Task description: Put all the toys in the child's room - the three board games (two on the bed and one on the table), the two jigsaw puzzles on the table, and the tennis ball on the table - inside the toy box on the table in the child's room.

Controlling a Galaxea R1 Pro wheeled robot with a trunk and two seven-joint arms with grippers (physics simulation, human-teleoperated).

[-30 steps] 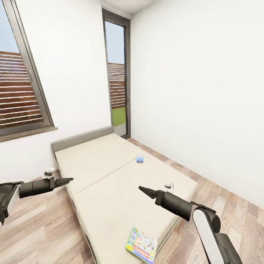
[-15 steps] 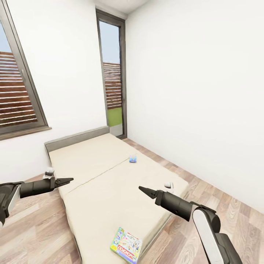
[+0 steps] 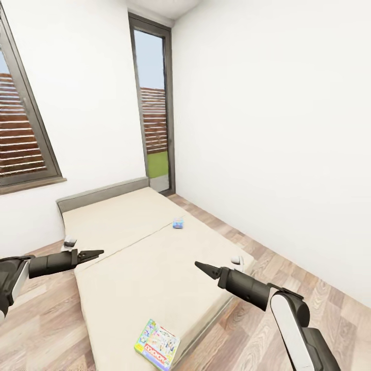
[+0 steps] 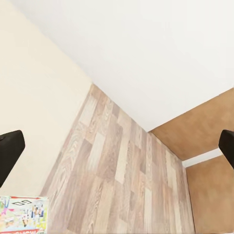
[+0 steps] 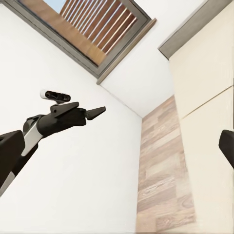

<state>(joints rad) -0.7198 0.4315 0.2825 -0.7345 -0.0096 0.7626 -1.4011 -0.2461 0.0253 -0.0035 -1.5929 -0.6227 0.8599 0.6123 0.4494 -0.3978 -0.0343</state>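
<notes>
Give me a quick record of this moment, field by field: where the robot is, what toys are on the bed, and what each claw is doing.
place: bedroom, facing the bed
near toy: board game flat at the bed's near edge
far toy: small blue box near the bed's middle; kind not readable
left claw: open, empty, above the bed's left edge
right claw: open, empty, over the mattress
toy box: not seen

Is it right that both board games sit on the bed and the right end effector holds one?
No. In the head view the right end effector is empty. The colourful board game and small blue one both lie on the bed.
</notes>
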